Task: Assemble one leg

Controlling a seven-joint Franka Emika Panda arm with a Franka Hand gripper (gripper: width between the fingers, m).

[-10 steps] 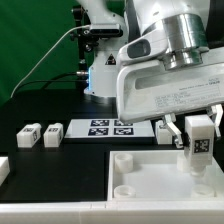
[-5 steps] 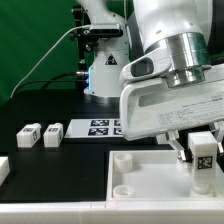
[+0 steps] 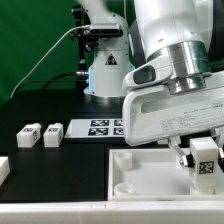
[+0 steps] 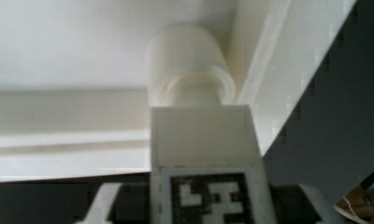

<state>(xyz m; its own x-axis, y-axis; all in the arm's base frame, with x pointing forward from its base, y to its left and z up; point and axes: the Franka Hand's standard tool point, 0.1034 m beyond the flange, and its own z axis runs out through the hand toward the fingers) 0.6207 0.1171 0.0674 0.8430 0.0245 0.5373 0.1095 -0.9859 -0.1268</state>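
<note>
My gripper (image 3: 203, 160) is shut on a white leg (image 3: 205, 163) with a black-and-white tag on its face. It holds the leg upright over the near right corner of the large white panel (image 3: 150, 178) at the exterior view's right. In the wrist view the leg (image 4: 198, 120) runs down toward a round corner socket (image 4: 184, 45) of the panel (image 4: 59, 120), its tip at or in the socket. The fingers (image 4: 113, 200) flank the tagged end. Two more legs (image 3: 27, 134) (image 3: 52, 133) lie on the black table at the exterior view's left.
The marker board (image 3: 105, 127) lies behind the panel, partly hidden by the arm. A white block (image 3: 3, 168) sits at the exterior view's left edge. The robot base (image 3: 100, 70) and a cable stand at the back before a green curtain.
The gripper has moved down and slightly to the exterior view's right with the leg, lowering it toward the panel's corner socket.
</note>
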